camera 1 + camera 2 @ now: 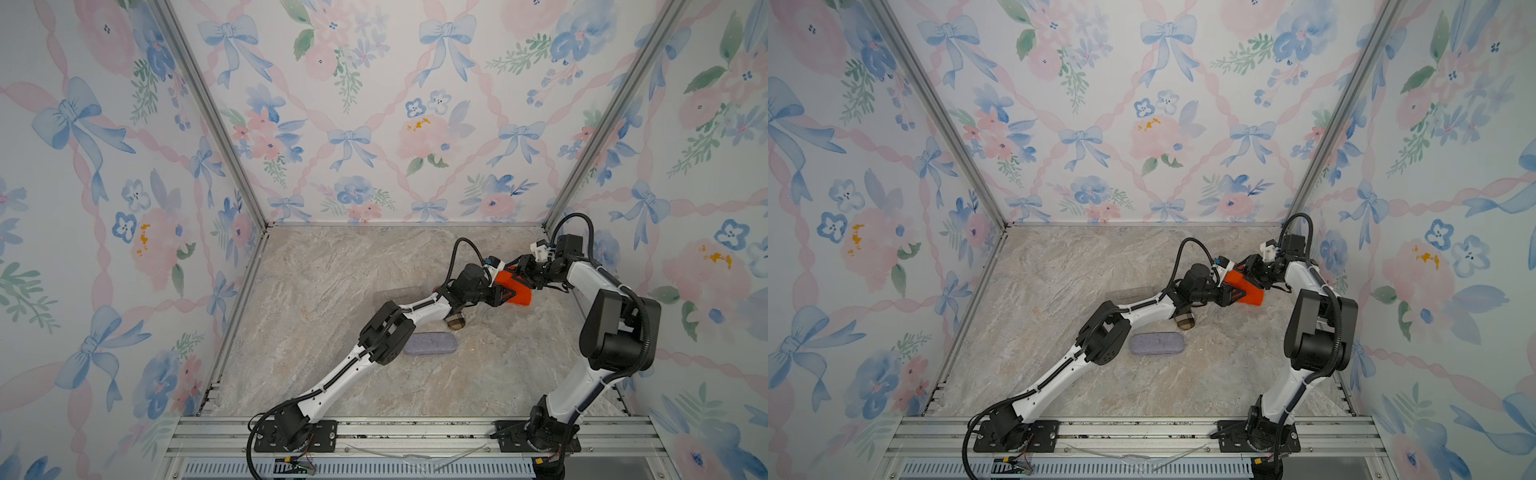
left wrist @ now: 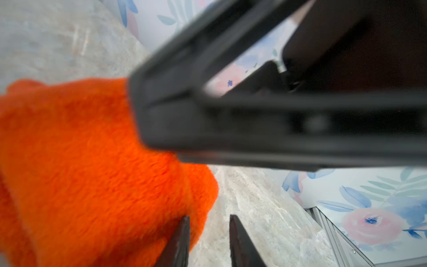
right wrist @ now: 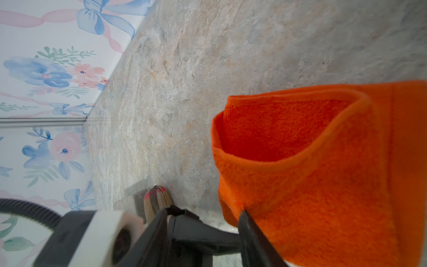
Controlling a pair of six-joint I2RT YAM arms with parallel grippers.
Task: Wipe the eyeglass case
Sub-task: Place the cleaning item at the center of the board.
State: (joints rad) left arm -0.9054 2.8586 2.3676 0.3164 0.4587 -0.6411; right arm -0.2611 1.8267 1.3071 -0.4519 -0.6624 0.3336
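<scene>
You will find the eyeglass case (image 1: 431, 344) lying flat on the table (image 1: 316, 291), near the middle, just right of the left arm (image 1: 386, 336). Just behind it, a bit to the right, a smaller case (image 1: 456, 322) pokes out from under that arm. Further back and left lies a flat box (image 1: 395, 294). The cloth (image 1: 513, 289) is at the back right, with the left gripper (image 1: 505, 296) on its left side and the right gripper (image 1: 520, 271) at its back
</scene>
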